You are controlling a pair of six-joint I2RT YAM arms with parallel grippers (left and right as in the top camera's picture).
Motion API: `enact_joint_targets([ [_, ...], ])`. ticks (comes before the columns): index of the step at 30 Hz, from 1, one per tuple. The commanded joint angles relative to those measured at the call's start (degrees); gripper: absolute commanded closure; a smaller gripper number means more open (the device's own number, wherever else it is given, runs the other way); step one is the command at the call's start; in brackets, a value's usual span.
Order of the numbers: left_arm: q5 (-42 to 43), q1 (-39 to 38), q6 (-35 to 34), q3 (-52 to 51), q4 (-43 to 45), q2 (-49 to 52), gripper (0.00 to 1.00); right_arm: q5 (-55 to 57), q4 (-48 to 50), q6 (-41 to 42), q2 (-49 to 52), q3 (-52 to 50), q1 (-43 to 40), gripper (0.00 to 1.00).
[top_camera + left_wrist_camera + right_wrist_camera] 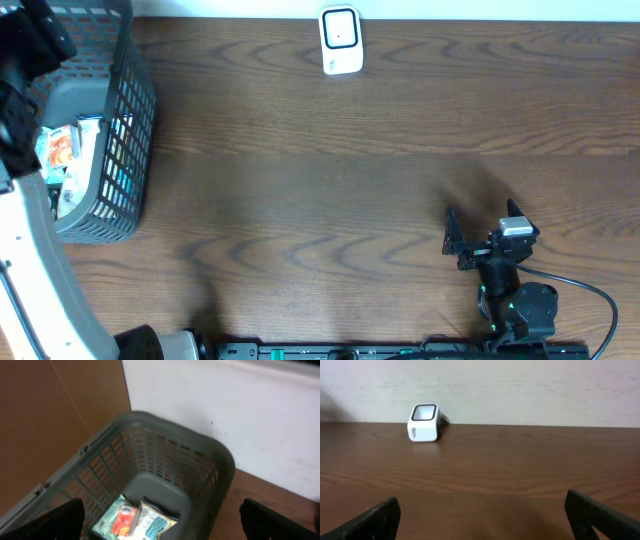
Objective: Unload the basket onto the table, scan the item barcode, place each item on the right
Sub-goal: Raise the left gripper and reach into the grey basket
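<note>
**1. Counter** (320, 180). Brown wood grain, spanning the whole overhead view. A pale wall (520, 385) runs behind its far edge.

**2. Basket** (135, 120). Grey plastic with lattice sides and a solid floor. It stands at the far left corner of the counter. In the left wrist view a brown board (50, 420) rises beside it.

**3. Packets** (135, 521). The goods for scanning: several flat printed packets in orange, white and teal. They lie overlapping on the basket floor. Any barcode is too small to make out.

**4. Left claw** (160, 527). It hangs above the basket mouth, looking down into it. The jaws are spread wide with nothing between them. Its dark fingers (60, 520) show only at the bottom corners of its own view, clear of the packets. The white arm (30, 260) runs along the counter's left edge.

**5. Scanner** (340, 40). A small white box with a dark-framed window on its upper face. It sits at the far edge of the counter, about midway along, well apart from the basket.

**6. Right claw** (483, 228). It sits towards the near right corner of the counter, pointing at the far edge. The jaws are wide apart and empty. In its own view the fingers (375, 520) sit at the bottom corners, with the scanner far ahead and to the left. A black cable (590, 300) loops beside the arm.
</note>
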Motion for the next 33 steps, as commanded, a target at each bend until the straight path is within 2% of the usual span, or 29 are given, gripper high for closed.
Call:
enact_joint_targets([
  [1,1.9,0.7,-1.2,-0.3,-1.7,-0.7,0.02,0.0,-0.2,0.4,-0.3,-0.1,0.3,0.01],
  [3,0.1,0.8,-0.8,-0.3,-1.8,-0.7,0.02,0.0,-0.2,0.4,-0.3,-0.1,0.3,0.01],
  [8,-10.5,1.0,-0.8,-0.5,-1.9,0.9,0.02,0.0,-0.2,0.4,-0.3,-0.1,0.3,0.01],
  [10,-11.9,1.6,-0.8,-0.7,-2.8,1.8,0.02,0.0,-0.2,0.4,-0.3,-0.1,0.3,0.01],
  [19,-10.0,4.5,-1.6,-6.8,-3.1,5.5,0.02,0.0,-0.2,0.4,-0.3,-0.1,0.3,0.01],
  [26,-9.0,5.1,-1.8,-7.6,-3.8,8.7,0.03,0.0,-0.2,0.4,-0.3,-0.1,0.3,0.01],
  [30,-8.9,7.1,-5.7,-7.6,-3.7,11.9,0.02,0.0,-0.2,0.4,-0.3,-0.1,0.3,0.01],
  [33,-3.7,9.2,-6.1,-7.6,-4.0,14.7,0.02,0.0,-0.2,0.4,-0.3,-0.1,0.3,0.01],
])
